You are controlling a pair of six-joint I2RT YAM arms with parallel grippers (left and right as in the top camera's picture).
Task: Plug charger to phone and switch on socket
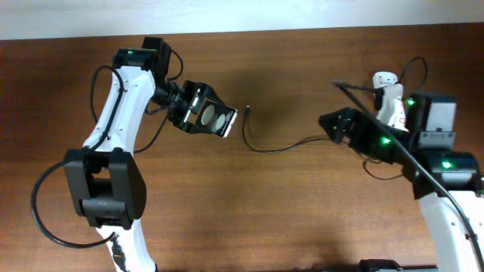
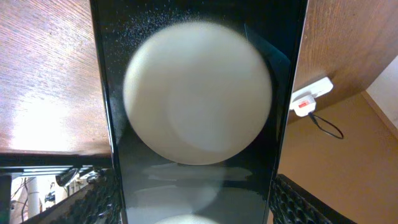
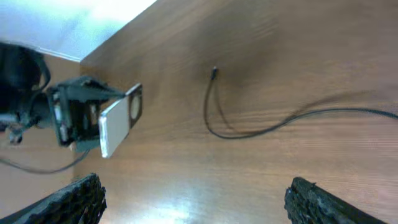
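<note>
Left gripper: is being closed on the phone's long edges.
Phone: is being held in the left gripper, its free end being pointed toward the charger's tip.
Charger: is being shown lying on the table, its plug tip near the phone's end, not touching.
Right gripper: is being held with jaws wide apart, nothing between them.
Socket: is being seen past the phone's edge, its red switch showing.

Phone swamps the left wrist view, cut off top and bottom, its face black with pale round discs. Overhead, the socket sits half hidden behind the right arm. The charger runs off the right wrist view's right edge, its plug tip too small to read.
</note>
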